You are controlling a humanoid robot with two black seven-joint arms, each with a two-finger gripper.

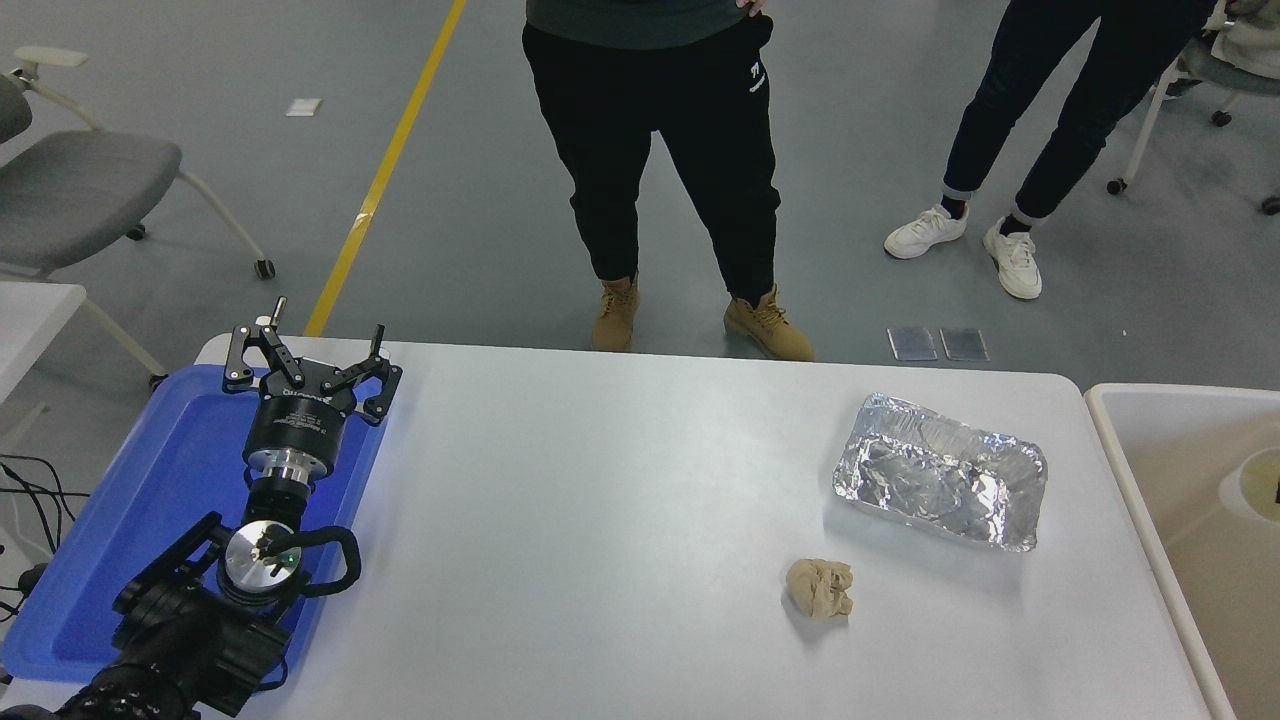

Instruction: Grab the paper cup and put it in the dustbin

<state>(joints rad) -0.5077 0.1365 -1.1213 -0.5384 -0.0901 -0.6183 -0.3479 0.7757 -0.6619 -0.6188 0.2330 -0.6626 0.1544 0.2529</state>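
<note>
The dustbin [1120, 440] is a large cream-white bin with a beige inside, at the table's right end, cut off by the picture's edge. Over it, at the right edge, my right gripper holds the paper cup [1250, 487]; I see its white round rim and yellowish inside, partly cut off. My left gripper [322, 335] is open and empty, parked over the blue tray [170, 470] at the lower left. My right arm is out of view.
A crinkled silver foil tray [940, 470] sits on the white table [600, 480] at the right. A crumpled beige paper wad [820, 588] lies in front of it. Two people stand at the far side. Office chairs stand at the far left and right.
</note>
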